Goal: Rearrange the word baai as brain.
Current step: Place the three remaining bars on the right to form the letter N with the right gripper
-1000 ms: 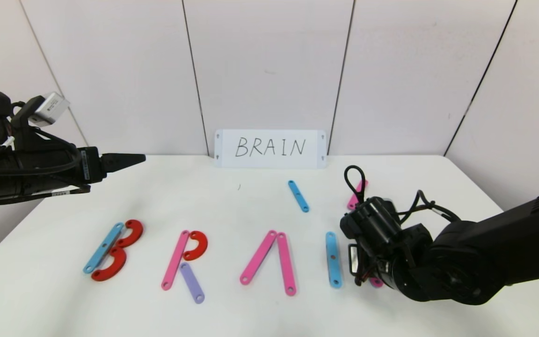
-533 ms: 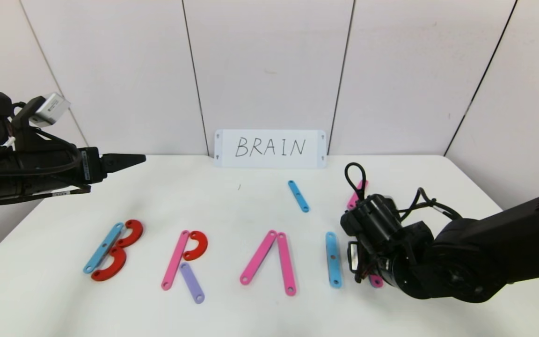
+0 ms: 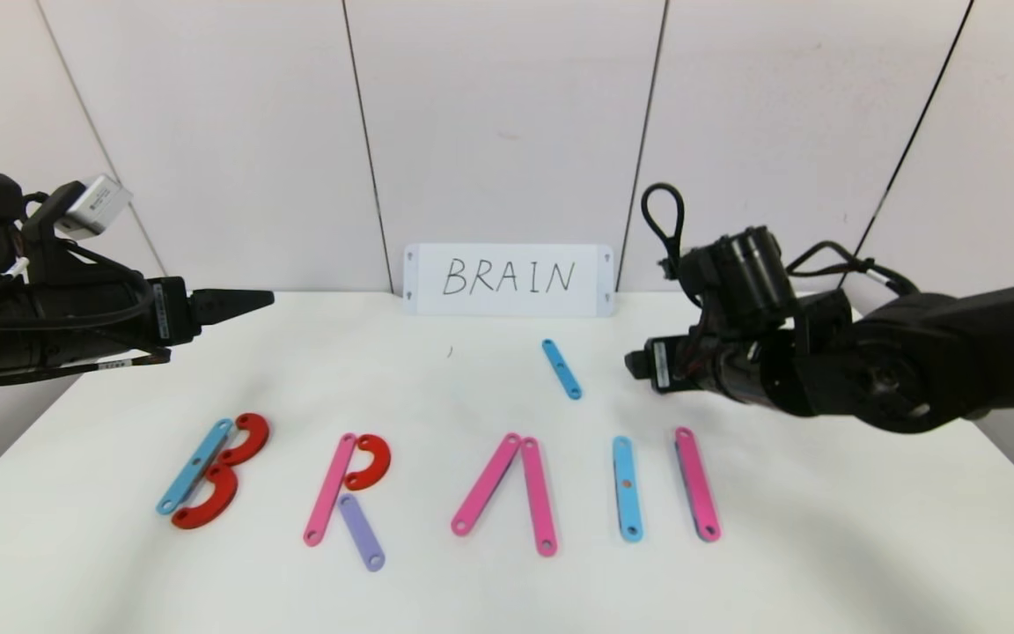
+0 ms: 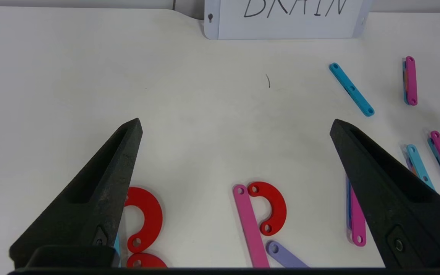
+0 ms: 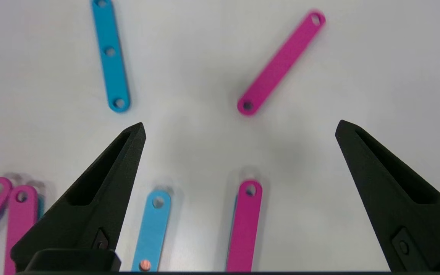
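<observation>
The word lies along the table's front: a B of a blue strip and red curves [image 3: 208, 471], an R of a pink strip, a red curve and a purple strip [image 3: 331, 489], an A of two pink strips [image 3: 507, 489], and a blue strip [image 3: 626, 487]. A pink strip [image 3: 697, 483] lies alone just right of that blue strip. My right gripper [image 3: 633, 363] hangs open and empty above the table behind this strip; the right wrist view shows the pink strip [image 5: 245, 225] below my right gripper [image 5: 239, 128]. My left gripper [image 3: 265, 299] is parked at the far left, open and empty.
A white card [image 3: 508, 279] reading BRAIN leans on the back wall. A loose short blue strip [image 3: 562, 368] lies behind the A. Another loose pink strip [image 5: 281, 63] lies farther back right, hidden by my right arm in the head view.
My right gripper has opened, left the pink strip flat on the table right of the blue strip, and risen up and back. The left arm has not moved.
</observation>
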